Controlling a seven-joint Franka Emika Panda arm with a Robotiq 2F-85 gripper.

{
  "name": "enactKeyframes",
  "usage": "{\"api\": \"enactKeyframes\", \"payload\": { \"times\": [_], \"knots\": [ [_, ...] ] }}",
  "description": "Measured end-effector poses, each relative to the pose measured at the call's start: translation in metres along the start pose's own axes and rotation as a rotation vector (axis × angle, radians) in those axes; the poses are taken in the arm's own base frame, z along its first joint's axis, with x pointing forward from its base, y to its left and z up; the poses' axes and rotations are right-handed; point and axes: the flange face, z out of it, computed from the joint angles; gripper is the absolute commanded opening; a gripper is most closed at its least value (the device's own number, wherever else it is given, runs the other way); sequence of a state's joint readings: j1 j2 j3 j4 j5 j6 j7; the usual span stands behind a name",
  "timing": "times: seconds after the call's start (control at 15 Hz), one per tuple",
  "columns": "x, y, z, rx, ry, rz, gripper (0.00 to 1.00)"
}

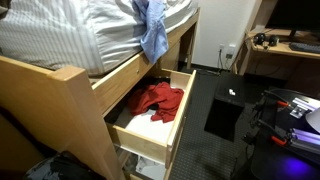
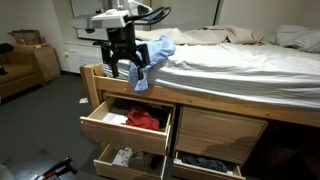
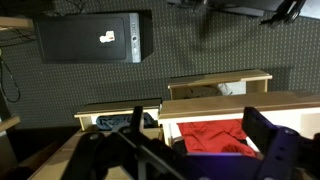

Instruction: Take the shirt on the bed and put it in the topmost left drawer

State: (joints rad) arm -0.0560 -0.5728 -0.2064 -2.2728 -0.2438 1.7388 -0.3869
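Note:
The blue shirt [image 1: 153, 35] lies crumpled at the bed's edge and hangs down over the wooden side rail; it also shows in an exterior view [image 2: 157, 50]. My gripper [image 2: 128, 70] hovers just beside the shirt, above the pulled-out topmost left drawer [image 2: 115, 132], its fingers spread and empty. In the wrist view the gripper [image 3: 198, 125] looks straight down into that drawer [image 3: 215, 104], which holds a red garment [image 3: 215, 136]. The drawer [image 1: 175, 125] and the red garment [image 1: 156, 99] show in both exterior views. The shirt is out of the wrist view.
A lower left drawer [image 2: 122, 160] is pulled out too, with items in it. A black computer case [image 3: 95, 38] lies on the dark floor beside the bed. A desk [image 1: 290, 48] and a small wooden cabinet [image 2: 46, 62] stand further off.

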Motion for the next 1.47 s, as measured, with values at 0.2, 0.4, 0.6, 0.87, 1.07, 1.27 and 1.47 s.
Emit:
{"api": "enactKeyframes", "payload": {
  "times": [0.2,0.4,0.6,0.87,1.07,1.27,1.47],
  "knots": [
    [0.053,0.013,-0.019,0.063,0.117,0.021,1.00],
    [0.110,-0.016,-0.035,0.086,0.197,-0.008,1.00],
    [0.138,-0.031,-0.038,0.076,0.197,-0.045,1.00],
    [0.141,-0.028,-0.040,0.073,0.199,-0.043,1.00],
    [0.138,-0.025,-0.034,0.105,0.188,-0.023,1.00],
    [0.129,-0.025,-0.010,0.207,0.173,-0.003,1.00],
    [0.122,-0.044,0.007,0.309,0.180,0.006,1.00]
  ]
}}
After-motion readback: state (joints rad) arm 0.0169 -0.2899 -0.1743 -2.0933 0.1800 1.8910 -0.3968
